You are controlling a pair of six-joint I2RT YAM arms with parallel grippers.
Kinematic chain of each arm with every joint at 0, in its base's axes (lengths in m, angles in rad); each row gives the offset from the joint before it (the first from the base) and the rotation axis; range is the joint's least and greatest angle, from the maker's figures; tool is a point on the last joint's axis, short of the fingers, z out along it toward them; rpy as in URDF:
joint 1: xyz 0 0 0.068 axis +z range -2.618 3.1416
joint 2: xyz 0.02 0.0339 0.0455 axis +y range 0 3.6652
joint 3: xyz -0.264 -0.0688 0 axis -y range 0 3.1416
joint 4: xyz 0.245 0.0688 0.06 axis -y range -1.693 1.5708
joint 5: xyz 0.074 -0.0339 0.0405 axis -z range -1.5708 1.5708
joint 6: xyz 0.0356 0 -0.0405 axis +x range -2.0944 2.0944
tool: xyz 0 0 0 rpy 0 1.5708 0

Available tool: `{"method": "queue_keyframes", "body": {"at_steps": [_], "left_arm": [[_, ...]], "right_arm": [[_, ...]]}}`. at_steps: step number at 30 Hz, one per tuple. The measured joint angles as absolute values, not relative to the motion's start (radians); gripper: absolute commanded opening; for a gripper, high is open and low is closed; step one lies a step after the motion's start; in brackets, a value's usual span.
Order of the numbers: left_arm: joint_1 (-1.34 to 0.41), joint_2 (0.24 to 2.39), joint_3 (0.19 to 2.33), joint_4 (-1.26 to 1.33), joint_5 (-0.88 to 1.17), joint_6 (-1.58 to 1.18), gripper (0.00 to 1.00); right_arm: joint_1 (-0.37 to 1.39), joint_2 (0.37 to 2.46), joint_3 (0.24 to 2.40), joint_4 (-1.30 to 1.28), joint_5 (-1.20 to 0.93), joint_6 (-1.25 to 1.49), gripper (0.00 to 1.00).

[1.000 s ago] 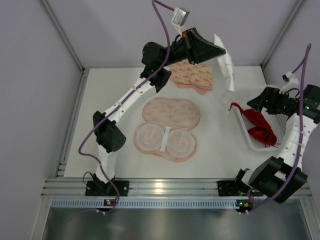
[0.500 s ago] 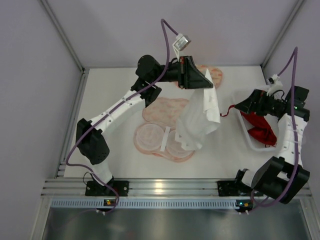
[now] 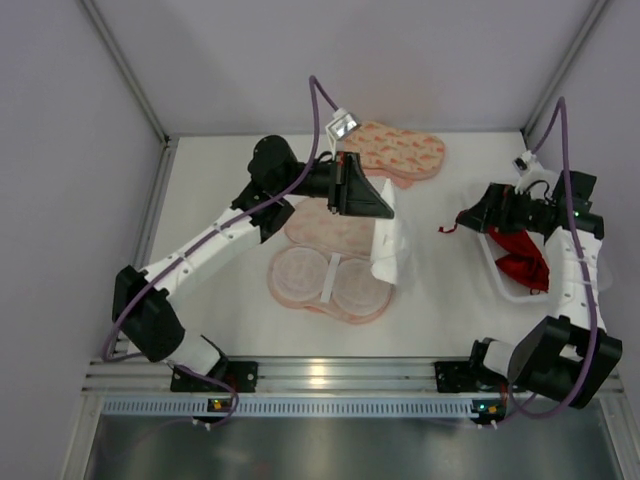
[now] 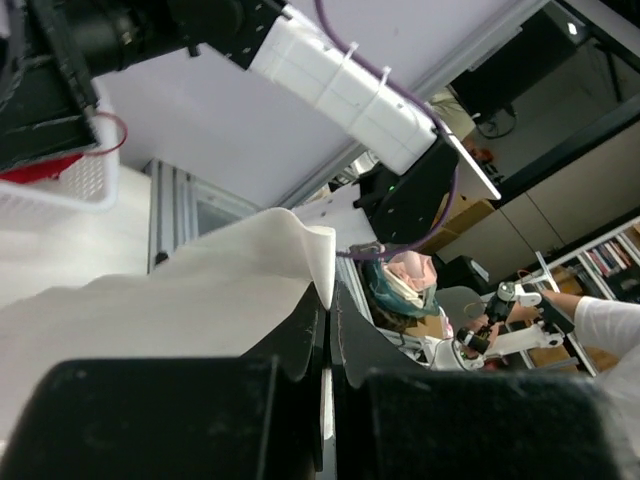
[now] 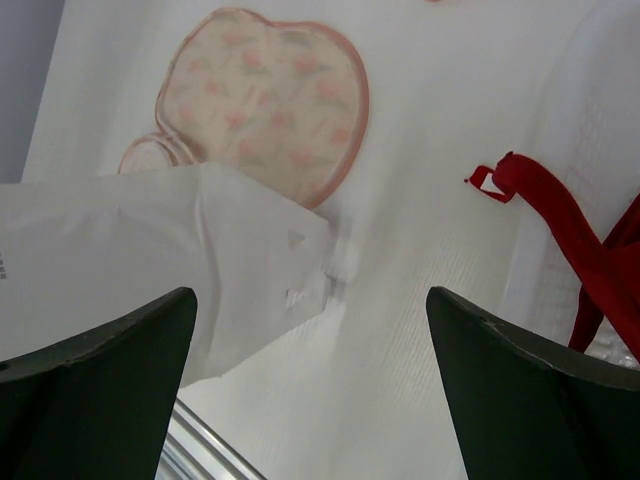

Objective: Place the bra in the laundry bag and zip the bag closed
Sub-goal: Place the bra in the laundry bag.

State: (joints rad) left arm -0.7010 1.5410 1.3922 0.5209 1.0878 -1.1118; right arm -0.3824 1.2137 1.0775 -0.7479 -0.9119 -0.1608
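Note:
The laundry bag (image 3: 330, 262) lies unzipped and spread flat mid-table, patterned half (image 5: 265, 105) behind, pale inside in front. The red bra (image 3: 518, 256) sits in a white mesh basket (image 3: 505, 292) at the right, one strap (image 5: 540, 195) trailing out to the left. My left gripper (image 3: 384, 207) hovers over the bag's right side, shut on a white sheet (image 3: 389, 250) that hangs onto the bag. In the left wrist view that gripper (image 4: 328, 305) pinches the sheet's edge (image 4: 200, 290). My right gripper (image 3: 467, 216) stands open by the basket's left rim, nothing between its fingers (image 5: 100, 350).
An identical patterned pouch (image 3: 397, 150) lies at the back of the table. Enclosure walls and posts run along the left, right and back sides. The white sheet (image 5: 150, 250) droops just left of my right gripper (image 5: 310, 300).
My left arm has swung the white sheet from the back right down over the open bag. My right gripper has shifted a little left and opened fully.

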Motion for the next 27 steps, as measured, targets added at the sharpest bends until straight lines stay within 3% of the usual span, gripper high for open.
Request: {"method": "queue_keyframes", "body": {"at_steps": [8,14,20,27], "left_arm": [[-0.471,1.421,1.306,0.139,1.109,-0.860,0.00],[-0.235,1.396,1.246,-0.252,1.084,-0.568,0.00],[-0.108,1.402,1.242,-0.580,1.037,-0.256,0.00],[-0.087,1.409,1.175,-0.735,0.950,-0.039,0.00]], "right_arm": [[-0.282,1.187,0.995,-0.743,-0.852,-0.173,0.99],[-0.176,1.179,0.908,-0.701,-0.799,-0.155,0.93],[-0.021,1.200,0.876,-0.653,-0.736,-0.126,0.88],[0.139,1.295,0.863,-0.571,-0.676,-0.108,0.71]]}}
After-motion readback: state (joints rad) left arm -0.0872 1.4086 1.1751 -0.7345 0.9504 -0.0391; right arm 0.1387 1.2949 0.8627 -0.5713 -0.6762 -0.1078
